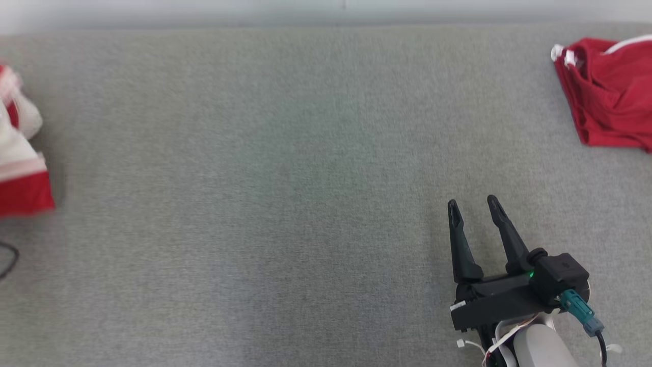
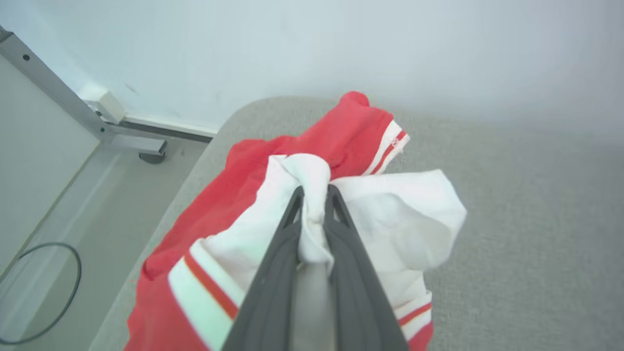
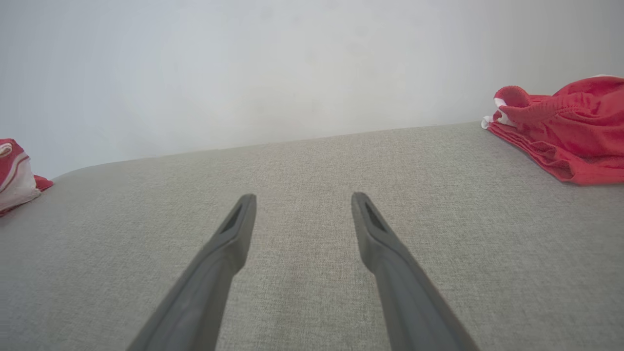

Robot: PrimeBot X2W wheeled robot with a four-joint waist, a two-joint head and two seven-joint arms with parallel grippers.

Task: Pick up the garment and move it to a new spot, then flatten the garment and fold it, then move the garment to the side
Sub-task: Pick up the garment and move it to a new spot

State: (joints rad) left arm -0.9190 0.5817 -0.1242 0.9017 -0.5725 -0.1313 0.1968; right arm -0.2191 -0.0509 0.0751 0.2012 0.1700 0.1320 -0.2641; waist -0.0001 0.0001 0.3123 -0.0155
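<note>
A red and white garment (image 2: 341, 146) lies crumpled at the left edge of the grey surface, seen in the head view as the garment (image 1: 20, 168) at far left. My left gripper (image 2: 314, 192) is shut on a white fold of it, the cloth pinched between the two dark fingers. In the right wrist view the same garment (image 3: 14, 175) shows at the far left edge. My right gripper (image 1: 473, 206) stands open at lower right of the head view, with nothing between its fingers (image 3: 239, 229).
A second red garment (image 1: 606, 92) lies bunched at the back right corner; it is also in the right wrist view as the red garment (image 3: 560, 131). The grey padded surface (image 1: 285, 178) stretches between both piles. Past its left edge are a floor, a metal frame leg (image 2: 141, 146) and a dark cable (image 2: 48, 292).
</note>
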